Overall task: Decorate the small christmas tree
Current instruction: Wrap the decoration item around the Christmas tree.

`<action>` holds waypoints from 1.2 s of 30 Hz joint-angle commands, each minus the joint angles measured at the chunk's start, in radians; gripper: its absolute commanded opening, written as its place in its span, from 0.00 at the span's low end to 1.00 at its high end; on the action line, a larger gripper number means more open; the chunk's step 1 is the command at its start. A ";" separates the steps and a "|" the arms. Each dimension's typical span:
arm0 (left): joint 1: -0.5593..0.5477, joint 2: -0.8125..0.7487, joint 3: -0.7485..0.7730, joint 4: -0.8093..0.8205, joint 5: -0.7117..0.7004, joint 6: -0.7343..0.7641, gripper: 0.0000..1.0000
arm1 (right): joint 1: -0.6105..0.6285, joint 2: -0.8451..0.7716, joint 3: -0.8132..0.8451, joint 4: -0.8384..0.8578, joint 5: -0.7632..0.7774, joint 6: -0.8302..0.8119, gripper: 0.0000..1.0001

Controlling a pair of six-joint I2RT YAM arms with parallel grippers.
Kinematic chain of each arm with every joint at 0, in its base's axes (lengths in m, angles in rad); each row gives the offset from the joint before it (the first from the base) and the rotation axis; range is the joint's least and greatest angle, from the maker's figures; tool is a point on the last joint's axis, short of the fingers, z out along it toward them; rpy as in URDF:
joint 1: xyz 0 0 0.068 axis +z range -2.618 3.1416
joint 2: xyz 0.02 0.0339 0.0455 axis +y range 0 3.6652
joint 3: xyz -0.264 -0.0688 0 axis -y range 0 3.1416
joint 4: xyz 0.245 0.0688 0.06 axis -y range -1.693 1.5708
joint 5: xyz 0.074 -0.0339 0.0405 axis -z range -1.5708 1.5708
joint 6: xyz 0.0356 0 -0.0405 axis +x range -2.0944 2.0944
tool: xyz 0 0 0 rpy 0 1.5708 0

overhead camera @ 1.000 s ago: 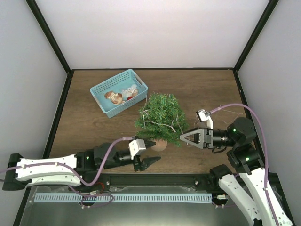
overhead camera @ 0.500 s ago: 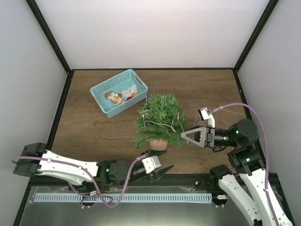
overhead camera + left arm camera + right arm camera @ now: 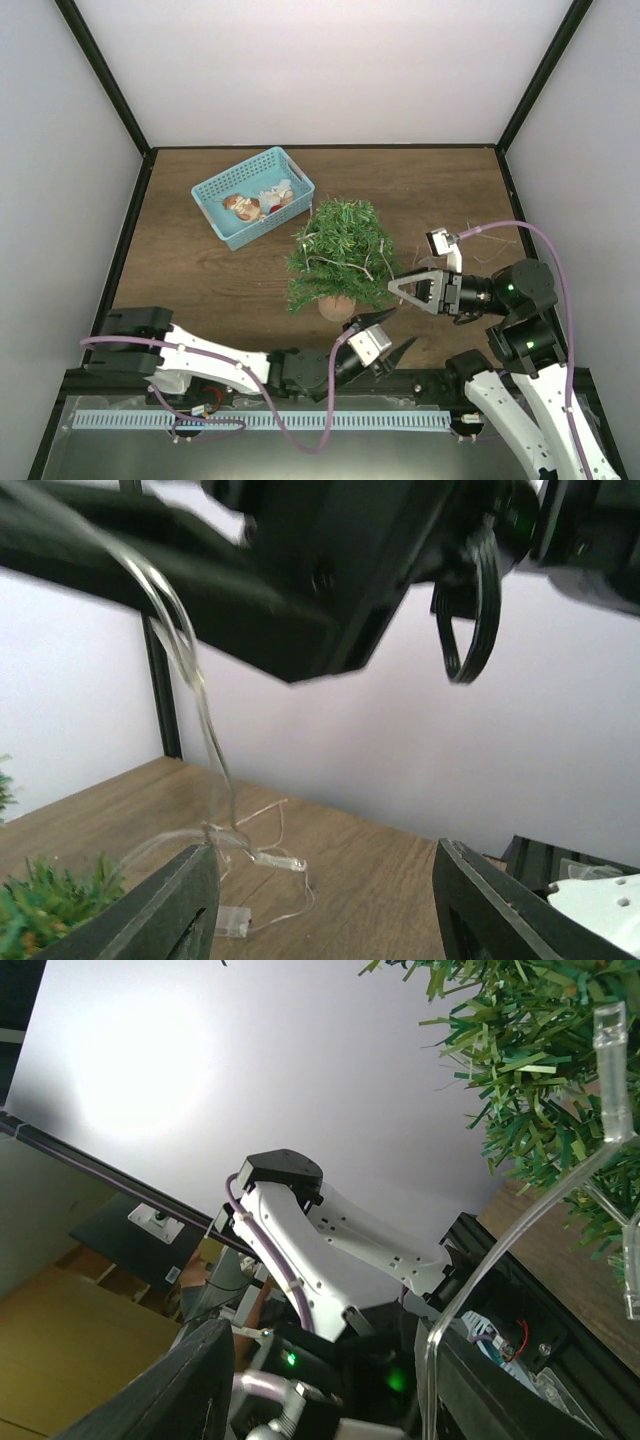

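Reaching low rightward, left gripper [image 3: 385, 335] spread near the small christmas tree [image 3: 340, 250]

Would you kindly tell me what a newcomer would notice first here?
The small christmas tree stands mid-table, a clear string of lights draped on it. A light-blue basket of decorations sits behind it, leftward; the left gripper and right gripper, both open, hover at its near right.

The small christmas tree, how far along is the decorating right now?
Done: a clear light string is partly draped on the small christmas tree. In hand: the right claw and left claw hover open near it, gripping nothing. Left: the ornaments sit in the blue basket, none hung yet.
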 commanded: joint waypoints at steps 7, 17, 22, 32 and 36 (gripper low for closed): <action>0.066 0.138 0.087 0.097 -0.069 -0.120 0.60 | -0.002 -0.037 0.037 0.038 0.018 0.025 0.52; 0.104 0.154 0.099 0.115 -0.041 -0.140 0.41 | -0.001 -0.044 0.038 0.039 0.025 0.029 0.53; 0.105 0.147 0.081 0.118 0.031 -0.178 0.15 | -0.002 -0.043 0.044 0.040 0.047 0.029 0.53; 0.103 0.127 0.040 0.172 0.320 -0.350 0.04 | -0.002 -0.007 0.051 0.002 0.125 -0.048 0.53; 0.104 0.124 0.033 0.175 0.331 -0.377 0.04 | -0.002 0.000 0.050 0.009 0.144 -0.053 0.53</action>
